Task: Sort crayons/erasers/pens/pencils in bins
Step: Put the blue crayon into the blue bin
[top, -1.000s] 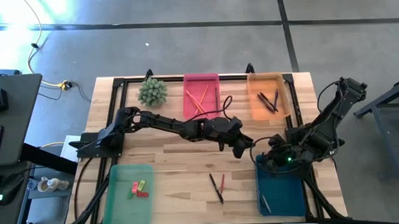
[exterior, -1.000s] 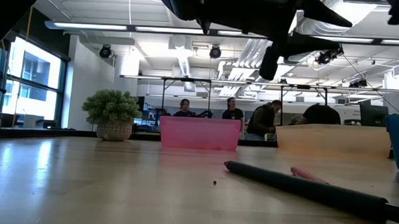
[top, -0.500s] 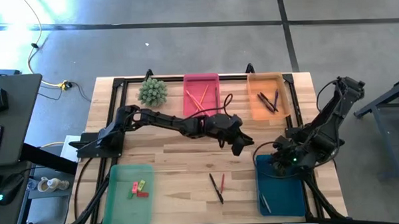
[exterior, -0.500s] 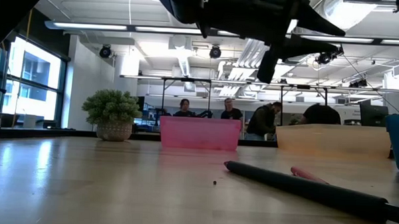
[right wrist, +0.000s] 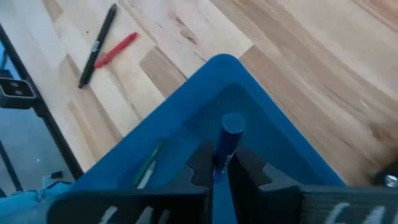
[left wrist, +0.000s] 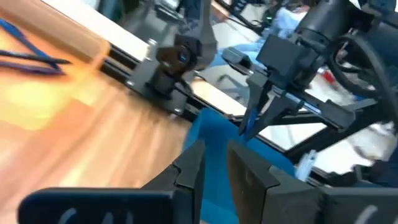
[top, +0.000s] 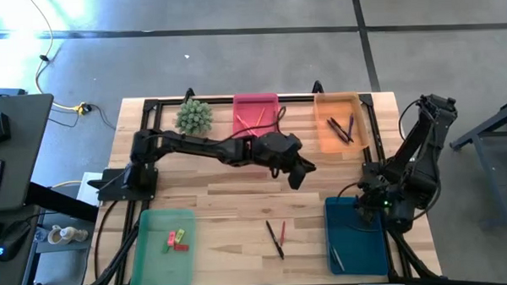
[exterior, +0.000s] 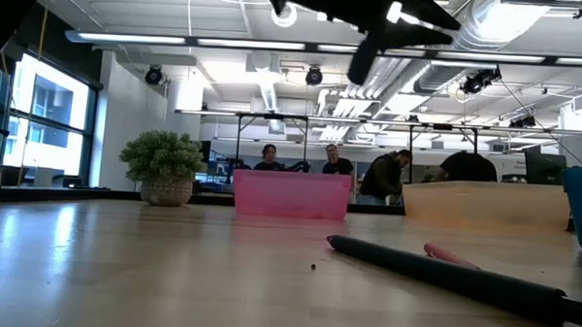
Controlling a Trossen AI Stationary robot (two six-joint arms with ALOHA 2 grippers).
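Both arms have shifted: the left gripper (top: 297, 176) has pulled back from the blue tray (top: 356, 237) toward mid-table and hangs there with its fingers (left wrist: 189, 169) a narrow gap apart and nothing between them, while the right gripper (top: 370, 198) has swung over the blue tray's far end. It's clamped on a blue pen (right wrist: 225, 142), held end-down above the tray floor, where a green pencil (right wrist: 148, 164) already lies. Out on the bare wood, a black pen (top: 275, 239) and a red stick (top: 283, 233) lie side by side between the green tray (top: 146, 251) and the blue one. Pink and yellow-green erasers (top: 176, 239) sit in the green tray, orange pencils (top: 252, 124) in the pink tray (top: 255, 102), dark pens (top: 342, 127) in the orange tray (top: 322, 133).
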